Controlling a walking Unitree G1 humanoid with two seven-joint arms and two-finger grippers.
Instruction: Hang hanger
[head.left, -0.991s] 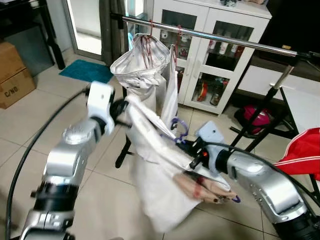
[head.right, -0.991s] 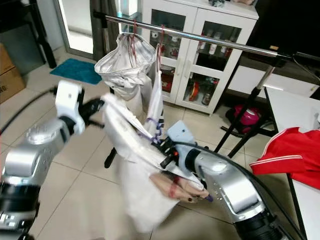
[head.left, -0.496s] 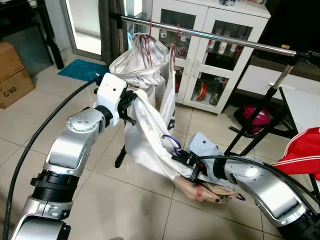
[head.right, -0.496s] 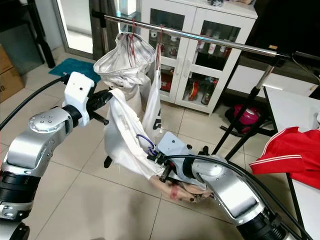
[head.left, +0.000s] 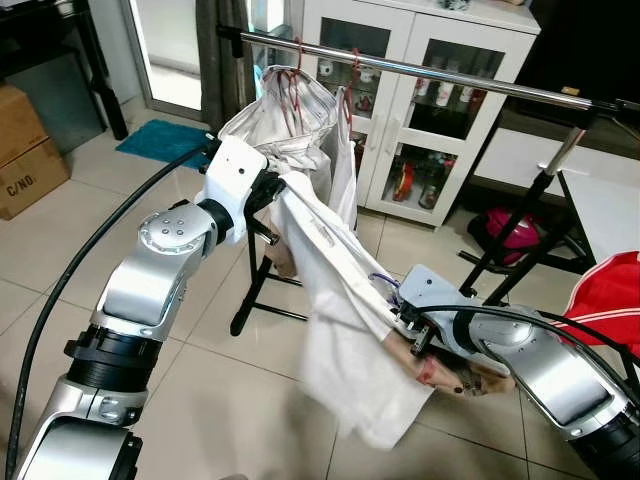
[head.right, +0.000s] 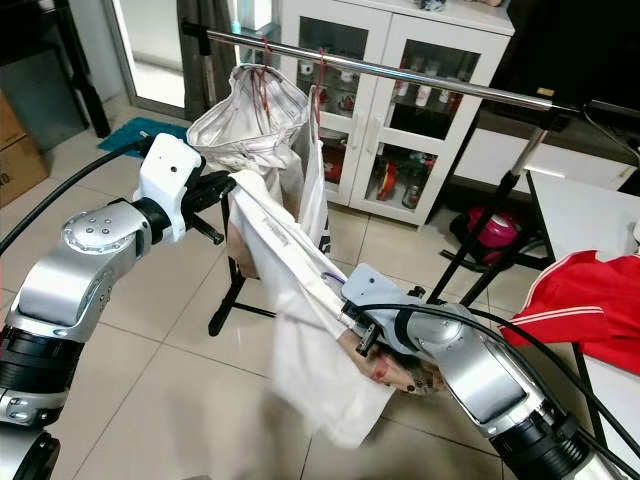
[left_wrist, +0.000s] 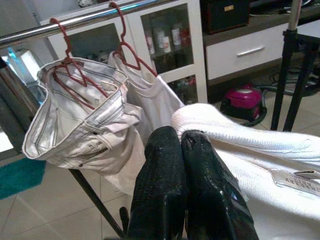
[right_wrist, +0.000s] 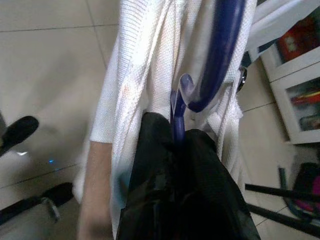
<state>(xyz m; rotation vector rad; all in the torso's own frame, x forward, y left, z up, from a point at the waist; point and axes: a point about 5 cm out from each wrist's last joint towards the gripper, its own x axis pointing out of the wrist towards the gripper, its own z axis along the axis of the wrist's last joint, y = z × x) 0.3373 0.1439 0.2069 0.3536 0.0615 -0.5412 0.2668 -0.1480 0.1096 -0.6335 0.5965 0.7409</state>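
Observation:
A white shirt (head.left: 345, 330) is stretched between my two grippers, its body sagging toward the floor. My left gripper (head.left: 268, 190) is shut on the shirt's upper end, just below the steel rail (head.left: 480, 82); in the left wrist view its fingers (left_wrist: 165, 170) press together on white cloth (left_wrist: 250, 145). Lower right, my right gripper (head.left: 412, 330) is shut on the purple hanger (right_wrist: 215, 65), whose hook pokes out of the shirt's collar. A pinkish piece (head.left: 455, 375) with dark marks hangs under that gripper. Two red hangers (head.left: 295, 85) carry pale garments on the rail.
Behind the rail stands a white cabinet with glass doors (head.left: 430, 120). The rack's black legs (head.left: 520, 240) spread over the tiled floor, near a pink object (head.left: 505, 230). A red garment (head.left: 610, 300) lies on a white table at right. Cardboard boxes (head.left: 30, 150) and a teal mat (head.left: 170, 140) sit at left.
My left gripper has risen toward the rail with the shirt's end. My right gripper has moved right with the hanger, and the shirt has been pulled taut between them.

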